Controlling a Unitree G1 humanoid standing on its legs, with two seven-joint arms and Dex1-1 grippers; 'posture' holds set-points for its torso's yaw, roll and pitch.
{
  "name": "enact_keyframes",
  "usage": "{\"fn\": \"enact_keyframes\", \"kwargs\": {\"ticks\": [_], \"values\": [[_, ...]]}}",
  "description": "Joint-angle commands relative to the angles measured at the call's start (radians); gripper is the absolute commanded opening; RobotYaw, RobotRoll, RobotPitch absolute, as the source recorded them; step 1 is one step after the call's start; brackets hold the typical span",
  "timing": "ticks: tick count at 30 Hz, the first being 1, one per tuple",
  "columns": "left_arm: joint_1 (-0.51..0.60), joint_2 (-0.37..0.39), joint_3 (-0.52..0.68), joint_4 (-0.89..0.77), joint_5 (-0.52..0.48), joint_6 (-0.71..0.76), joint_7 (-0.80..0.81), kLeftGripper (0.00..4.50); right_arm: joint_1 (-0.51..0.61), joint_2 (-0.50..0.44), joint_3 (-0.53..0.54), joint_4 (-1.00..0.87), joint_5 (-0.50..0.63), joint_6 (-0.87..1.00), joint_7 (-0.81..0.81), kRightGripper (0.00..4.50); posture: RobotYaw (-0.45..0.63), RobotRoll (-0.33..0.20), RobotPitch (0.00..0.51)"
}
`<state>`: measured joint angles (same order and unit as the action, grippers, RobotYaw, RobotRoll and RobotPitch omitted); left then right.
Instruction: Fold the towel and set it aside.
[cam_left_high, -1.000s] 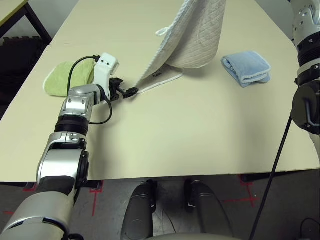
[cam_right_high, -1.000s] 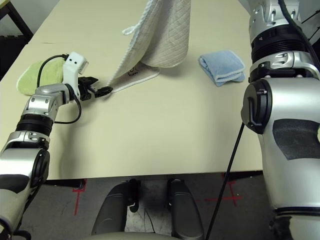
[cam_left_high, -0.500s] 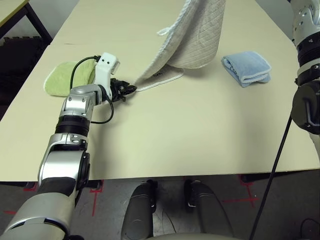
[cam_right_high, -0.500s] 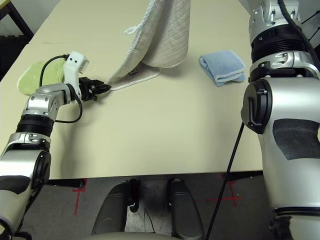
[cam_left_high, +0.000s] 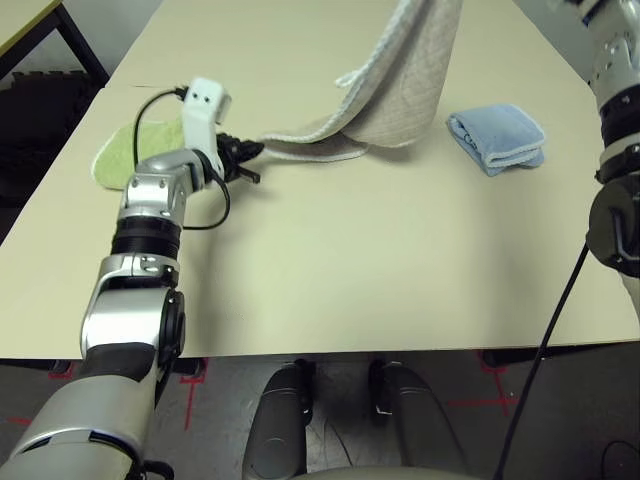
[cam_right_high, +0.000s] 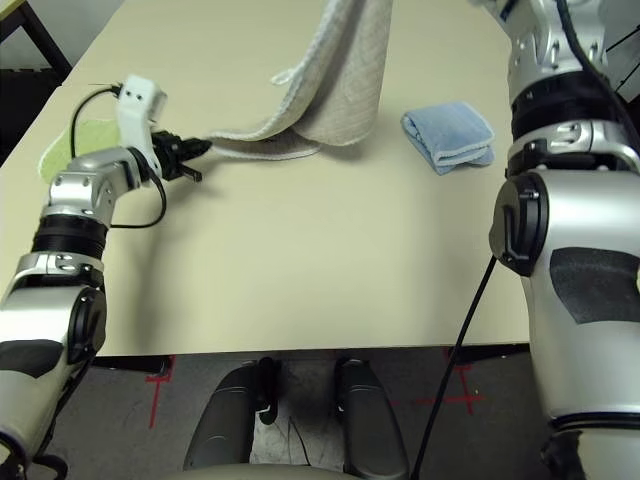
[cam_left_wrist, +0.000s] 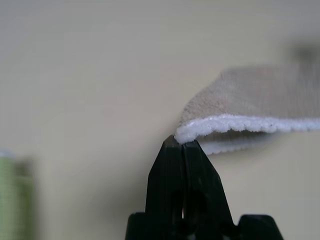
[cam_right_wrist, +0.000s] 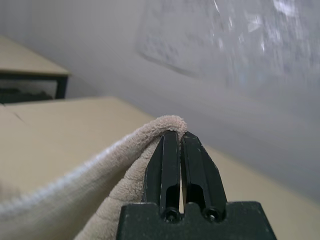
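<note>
We have the beige towel (cam_left_high: 400, 105) hanging over the far half of the table (cam_left_high: 340, 270), its upper part raised and its lower part bent onto the tabletop. Our left tool (cam_left_wrist: 183, 142) is shut on the towel's white-edged corner, the 2 black fingers together, and that corner sits near the left part of the table, well in from the front edge. Our right tool (cam_right_wrist: 181, 136) is also shut on the towel, gripping the cloth up where it bends over the 2 fingertips. Between our 2 grips the towel slopes down toward the left edge of the table, with its white stitched edging running along the slope and a small white loop (cam_left_high: 347, 78) sticking out from the side. Near the left edge of the table lies a light green towel (cam_left_high: 125, 155), partly behind the white camera mount (cam_left_high: 203, 110) on our left wrist. Toward the right edge we see a light blue towel (cam_left_high: 497, 137), folded into a compact bundle and lying flat, apart from the beige one. A black cable (cam_left_high: 545, 345) runs down past the right part of the table's front edge.
</note>
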<state>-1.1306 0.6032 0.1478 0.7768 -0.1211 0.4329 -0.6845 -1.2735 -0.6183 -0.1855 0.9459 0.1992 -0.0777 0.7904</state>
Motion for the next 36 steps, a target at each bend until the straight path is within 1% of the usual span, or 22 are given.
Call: {"fn": "enact_keyframes", "kwargs": {"ticks": [1, 4, 6, 8, 9, 13, 16, 18, 20, 22, 24, 26, 27, 29, 30, 31, 33, 34, 36], "values": [[-0.082, 0.078, 0.015, 0.027, -0.007, -0.006, -0.029, 0.02, 0.155, -0.050, -0.045, -0.132, 0.077, 0.197, 0.059, 0.00, 0.02, 0.000, 0.193], [-0.121, 0.136, -0.015, 0.048, 0.009, -0.013, -0.100, 0.02, 0.291, -0.093, -0.061, -0.292, 0.173, 0.435, 0.153, 0.00, 0.03, 0.000, 0.198], [-0.134, 0.157, -0.035, 0.062, 0.017, -0.009, -0.143, 0.02, 0.331, -0.113, -0.071, -0.363, 0.216, 0.544, 0.163, 0.00, 0.03, 0.000, 0.202], [-0.143, 0.189, -0.071, 0.086, 0.039, -0.007, -0.211, 0.02, 0.349, -0.164, -0.066, -0.383, 0.242, 0.663, 0.205, 0.00, 0.04, 0.000, 0.210], [-0.148, 0.202, -0.089, 0.101, 0.050, -0.009, -0.237, 0.02, 0.350, -0.191, -0.055, -0.379, 0.246, 0.703, 0.235, 0.00, 0.03, 0.000, 0.211], [-0.173, 0.219, -0.128, 0.159, 0.066, -0.005, -0.311, 0.02, 0.324, -0.250, 0.017, -0.345, 0.207, 0.744, 0.318, 0.00, 0.03, 0.000, 0.220], [-0.186, 0.224, -0.150, 0.203, 0.083, -0.013, -0.345, 0.02, 0.264, -0.281, 0.081, -0.276, 0.164, 0.761, 0.384, 0.00, 0.03, 0.000, 0.227], [-0.197, 0.221, -0.158, 0.236, 0.093, -0.017, -0.356, 0.02, 0.213, -0.284, 0.129, -0.211, 0.113, 0.739, 0.399, 0.00, 0.04, 0.000, 0.232], [-0.210, 0.214, -0.162, 0.280, 0.108, -0.036, -0.327, 0.02, 0.165, -0.266, 0.166, -0.147, 0.068, 0.699, 0.401, 0.00, 0.04, 0.000, 0.237], [-0.234, 0.194, -0.149, 0.332, 0.119, -0.065, -0.231, 0.02, 0.116, -0.227, 0.184, -0.071, 0.014, 0.606, 0.329, 0.00, 0.04, 0.000, 0.242], [-0.262, 0.162, -0.118, 0.392, 0.118, -0.124, -0.069, 0.02, 0.063, -0.173, 0.180, 0.037, -0.055, 0.419, 0.137, 0.00, 0.05, 0.000, 0.251], [-0.293, 0.125, -0.086, 0.444, 0.121, -0.217, 0.130, 0.02, 0.002, -0.120, 0.149, 0.145, -0.094, 0.209, -0.069, 0.00, 0.05, 0.000, 0.255], [-0.307, 0.112, -0.074, 0.462, 0.123, -0.265, 0.209, 0.02, -0.026, -0.098, 0.123, 0.181, -0.090, 0.126, -0.134, 0.00, 0.05, 0.000, 0.261], [-0.360, 0.085, -0.033, 0.480, 0.109, -0.430, 0.347, 0.02, -0.102, -0.065, 0.051, 0.230, -0.054, -0.045, -0.266, 0.00, 0.05, 0.000, 0.267], [-0.403, 0.075, -0.005, 0.483, 0.090, -0.498, 0.385, 0.02, -0.143, -0.060, 0.007, 0.241, -0.026, -0.131, -0.302, 0.00, 0.05, 0.000, 0.270], [-0.433, 0.069, 0.013, 0.488, 0.078, -0.542, 0.406, 0.02, -0.171, -0.058, -0.021, 0.251, -0.011, -0.191, -0.321, 0.00, 0.05, 0.000, 0.272], [-0.474, 0.063, 0.034, 0.488, 0.064, -0.598, 0.375, 0.02, -0.192, -0.065, -0.047, 0.257, -0.006, -0.281, -0.299, 0.00, 0.04, 0.000, 0.276], [-0.477, 0.063, 0.041, 0.489, 0.059, -0.605, 0.346, 0.02, -0.185, -0.067, -0.052, 0.259, -0.005, -0.300, -0.274, 0.00, 0.04, 0.000, 0.281], [-0.449, 0.072, 0.041, 0.484, 0.053, -0.583, 0.246, 0.02, -0.144, -0.069, -0.063, 0.257, 0.003, -0.322, -0.211, 0.00, 0.04, 0.000, 0.283]]}}
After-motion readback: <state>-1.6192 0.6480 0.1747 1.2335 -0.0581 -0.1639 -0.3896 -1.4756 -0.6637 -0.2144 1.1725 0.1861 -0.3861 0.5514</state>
